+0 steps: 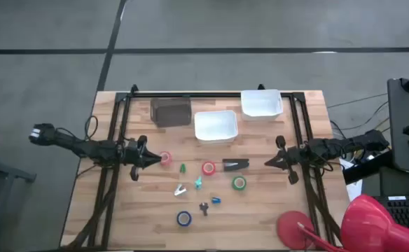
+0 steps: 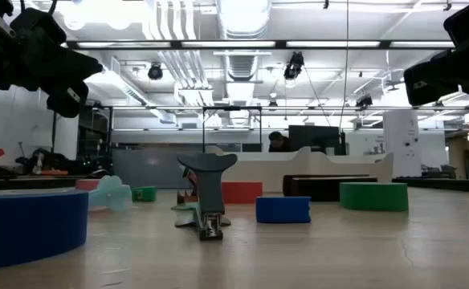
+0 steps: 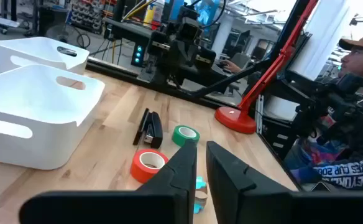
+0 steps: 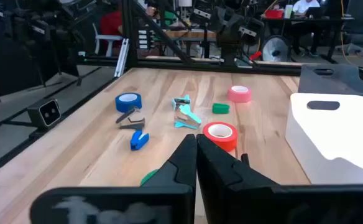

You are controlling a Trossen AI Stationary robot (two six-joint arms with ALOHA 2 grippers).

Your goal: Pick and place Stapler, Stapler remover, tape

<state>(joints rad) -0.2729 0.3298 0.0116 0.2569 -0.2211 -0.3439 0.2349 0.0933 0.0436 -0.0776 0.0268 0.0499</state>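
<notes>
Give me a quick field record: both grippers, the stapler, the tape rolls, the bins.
left gripper: above the table's left side, beside the pink tape, nearly shut, empty
right gripper: above the right side, shut, empty
stapler: on the table between red tape and right gripper
green tape: on table
blue tape: near front edge
white bins: at the back

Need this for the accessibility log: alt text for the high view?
Overhead view of a wooden table: left gripper and right gripper face inward, empty, either side of scattered tape rolls, a black stapler and small tools. Two white bins and a brown box sit behind.
</notes>
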